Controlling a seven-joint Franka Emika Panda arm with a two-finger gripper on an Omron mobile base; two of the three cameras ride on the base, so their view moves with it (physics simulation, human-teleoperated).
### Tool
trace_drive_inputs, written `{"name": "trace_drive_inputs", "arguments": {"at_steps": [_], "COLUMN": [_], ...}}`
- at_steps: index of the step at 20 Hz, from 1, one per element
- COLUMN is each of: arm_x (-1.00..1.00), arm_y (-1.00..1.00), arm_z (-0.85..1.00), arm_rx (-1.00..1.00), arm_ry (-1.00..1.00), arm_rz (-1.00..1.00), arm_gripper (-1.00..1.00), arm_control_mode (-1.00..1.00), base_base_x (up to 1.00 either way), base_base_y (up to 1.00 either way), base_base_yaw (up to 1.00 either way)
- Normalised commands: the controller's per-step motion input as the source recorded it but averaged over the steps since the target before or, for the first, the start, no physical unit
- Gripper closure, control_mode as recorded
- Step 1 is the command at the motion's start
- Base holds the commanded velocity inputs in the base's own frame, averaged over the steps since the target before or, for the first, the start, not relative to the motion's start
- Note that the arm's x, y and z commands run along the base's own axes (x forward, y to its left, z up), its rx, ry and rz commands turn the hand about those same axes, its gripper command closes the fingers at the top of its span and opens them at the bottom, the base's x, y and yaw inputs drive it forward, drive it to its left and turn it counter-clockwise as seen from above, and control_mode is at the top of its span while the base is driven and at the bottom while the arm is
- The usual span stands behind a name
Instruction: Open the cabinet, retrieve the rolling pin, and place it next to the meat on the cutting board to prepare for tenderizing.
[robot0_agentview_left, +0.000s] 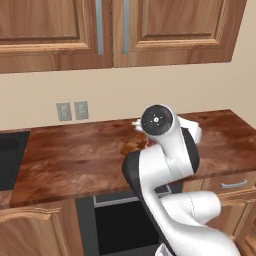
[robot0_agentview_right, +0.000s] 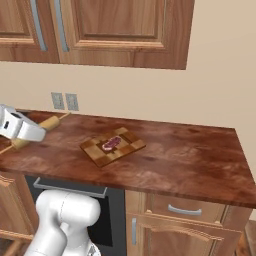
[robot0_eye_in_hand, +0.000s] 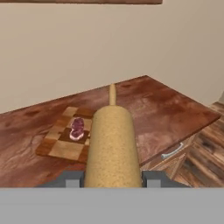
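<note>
My gripper (robot0_eye_in_hand: 112, 179) is shut on the rolling pin (robot0_eye_in_hand: 111, 140), a tan wooden cylinder that points away from the hand, its stub handle toward the wall. From the right base view the gripper (robot0_agentview_right: 37, 131) holds the rolling pin (robot0_agentview_right: 50, 121) above the left part of the counter, left of the cutting board (robot0_agentview_right: 97, 150). The checkered cutting board (robot0_eye_in_hand: 61, 148) lies flat on the counter with the meat (robot0_eye_in_hand: 77, 128) (robot0_agentview_right: 112, 144) on its middle. Part of the board (robot0_agentview_left: 131, 146) shows behind my arm. The cabinet (robot0_agentview_right: 125, 25) hangs above, its doors looking shut.
Two wall outlets (robot0_agentview_right: 65, 101) sit behind the counter. A dark recess (robot0_agentview_left: 10, 155) borders the counter's left end. Drawers with short grey handles (robot0_agentview_right: 184, 210) and a dark oven opening (robot0_agentview_left: 115, 225) lie below. The brown counter (robot0_agentview_right: 200, 160) stretches right of the board.
</note>
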Motion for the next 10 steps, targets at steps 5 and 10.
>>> {"name": "trace_drive_inputs", "arguments": {"at_steps": [5,10], "arm_x": [0.54,0.54], "arm_y": [0.0,0.0], "arm_z": [-0.31,-0.23], "arm_rx": [0.0,0.0], "arm_ry": [0.0,0.0], "arm_rz": [0.07,0.08], "arm_gripper": [1.0,1.0], "arm_control_mode": [-1.0,-1.0], "base_base_x": [0.0,0.0], "base_base_y": [0.0,0.0], "base_base_yaw": [0.0,0.0]}}
